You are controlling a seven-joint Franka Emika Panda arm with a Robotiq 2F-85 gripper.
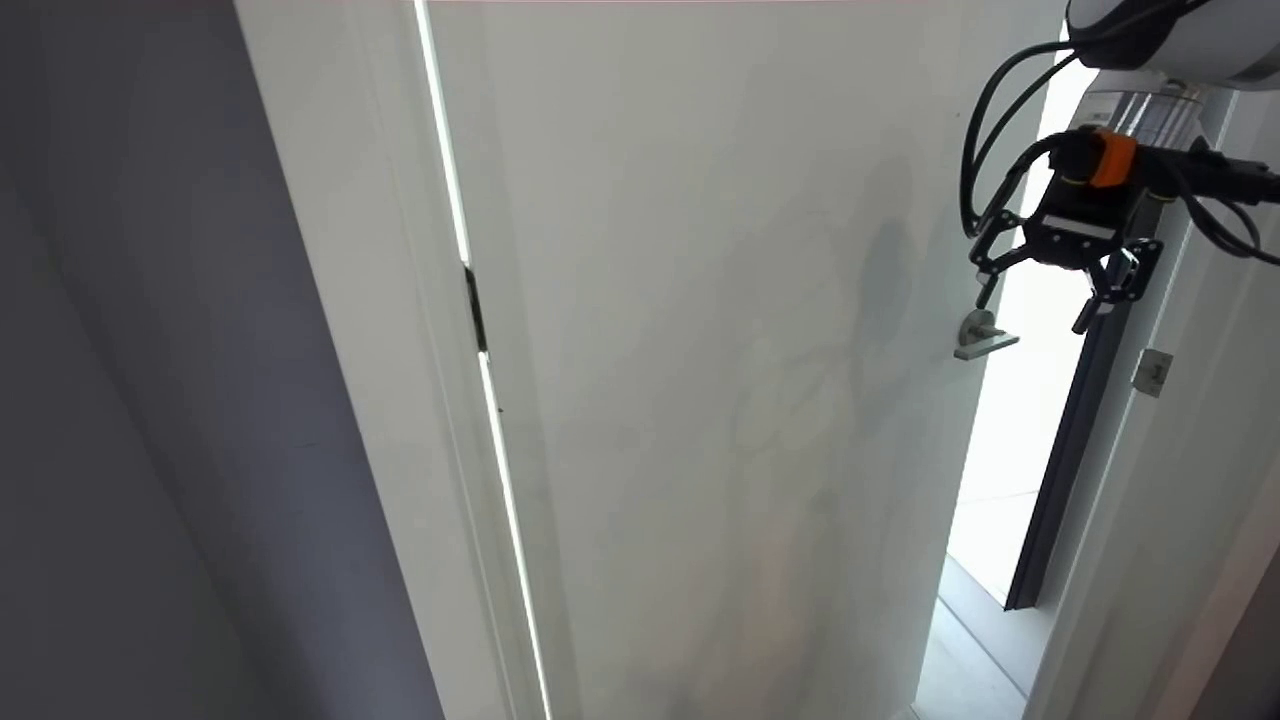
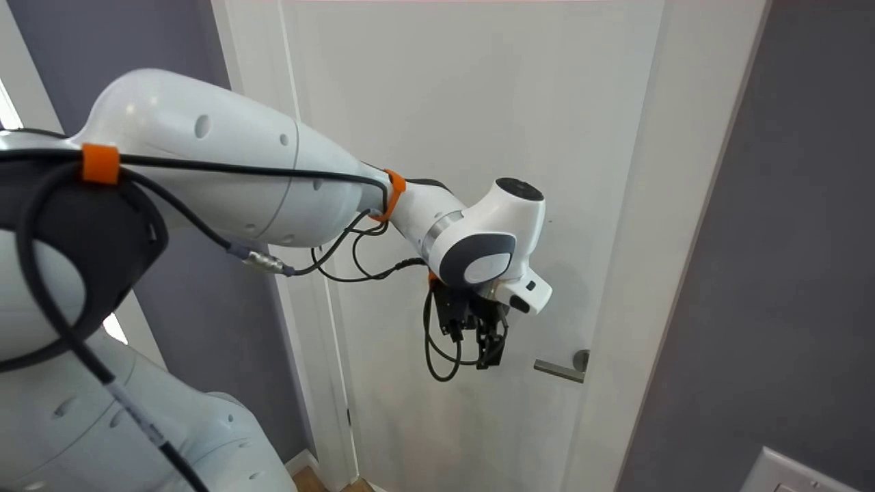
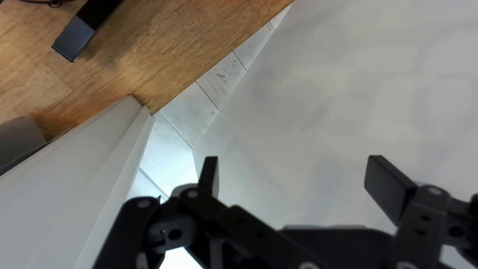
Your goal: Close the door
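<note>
Standing ajar: white door [image 1: 720, 360]; jaws spread near handle [image 1: 985, 346].

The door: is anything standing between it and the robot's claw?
Nothing visible does. The wrist view looks past the open gripper straight onto the door, with no other object between. In an exterior view, the lever handle shows uncovered too.

grey wall [image 2: 772, 239] | white wall plate [image 2: 765, 471] | white frame [image 1: 1190, 450] bearing metal plate [image 1: 1152, 372] | wood floor [image 3: 168, 48] meeting pale tiles [image 3: 186, 108]
</note>
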